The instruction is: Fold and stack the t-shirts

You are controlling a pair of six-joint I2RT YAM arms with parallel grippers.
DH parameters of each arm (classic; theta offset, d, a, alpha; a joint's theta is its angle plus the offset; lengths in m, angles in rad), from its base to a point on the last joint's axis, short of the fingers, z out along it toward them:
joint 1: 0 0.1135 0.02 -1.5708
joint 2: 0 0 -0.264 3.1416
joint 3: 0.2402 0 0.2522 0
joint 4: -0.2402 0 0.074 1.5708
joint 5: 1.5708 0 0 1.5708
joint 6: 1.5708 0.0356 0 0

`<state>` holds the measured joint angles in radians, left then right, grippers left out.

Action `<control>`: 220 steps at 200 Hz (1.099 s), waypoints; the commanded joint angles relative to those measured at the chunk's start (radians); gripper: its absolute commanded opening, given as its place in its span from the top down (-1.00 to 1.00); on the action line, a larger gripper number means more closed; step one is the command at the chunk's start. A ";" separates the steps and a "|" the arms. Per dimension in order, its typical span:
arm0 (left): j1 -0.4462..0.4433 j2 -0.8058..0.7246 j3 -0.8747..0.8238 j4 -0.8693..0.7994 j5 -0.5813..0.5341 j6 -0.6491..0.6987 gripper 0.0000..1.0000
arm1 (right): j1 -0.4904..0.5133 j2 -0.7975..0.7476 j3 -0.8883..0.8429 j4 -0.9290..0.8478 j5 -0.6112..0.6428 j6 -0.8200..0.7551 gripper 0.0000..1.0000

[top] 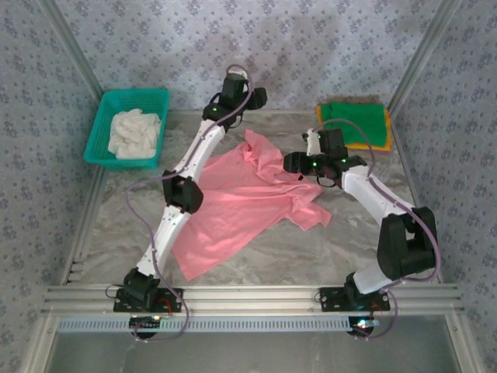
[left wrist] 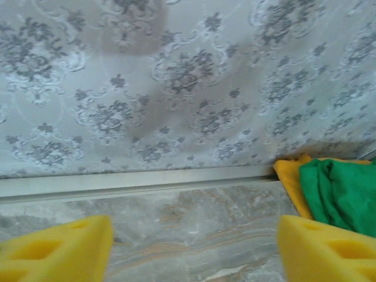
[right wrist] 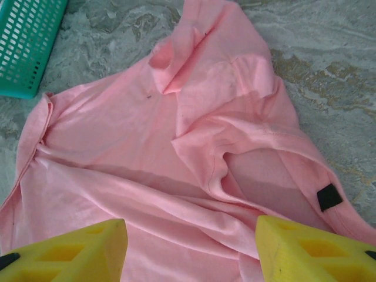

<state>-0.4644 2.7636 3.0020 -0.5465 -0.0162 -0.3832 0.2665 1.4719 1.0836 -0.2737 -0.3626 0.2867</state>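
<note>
A salmon-pink t-shirt [top: 241, 206] lies crumpled and partly spread in the middle of the marble table; in the right wrist view the pink t-shirt [right wrist: 147, 147] has its collar and a black tag toward the right. My right gripper [top: 303, 159] [right wrist: 191, 247] hangs open well above the shirt's right side, with nothing between its yellow fingers [right wrist: 305, 249]. A folded green t-shirt [top: 356, 123] [left wrist: 343, 197] rests on an orange-yellow t-shirt [top: 361, 144] [left wrist: 291, 182] at the back right. My left gripper [top: 235, 78] [left wrist: 194, 252] is open and empty near the back wall, over bare table.
A teal mesh basket [top: 105, 124] [right wrist: 23, 47] holding white cloth [top: 133, 134] stands at the back left. Patterned walls close the back and sides, with a metal rail [left wrist: 135, 182] along the foot of the back wall. Bare marble lies in front of the pink shirt.
</note>
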 commanded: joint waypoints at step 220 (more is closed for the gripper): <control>0.265 -1.367 -2.311 0.413 -0.055 -0.168 -0.66 | -0.013 0.989 1.058 -0.387 -0.101 -0.178 -0.41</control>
<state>-0.2123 1.3453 0.7139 -0.2375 -0.1398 -0.5140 0.2573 2.4405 2.1189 -0.6098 -0.4389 0.1043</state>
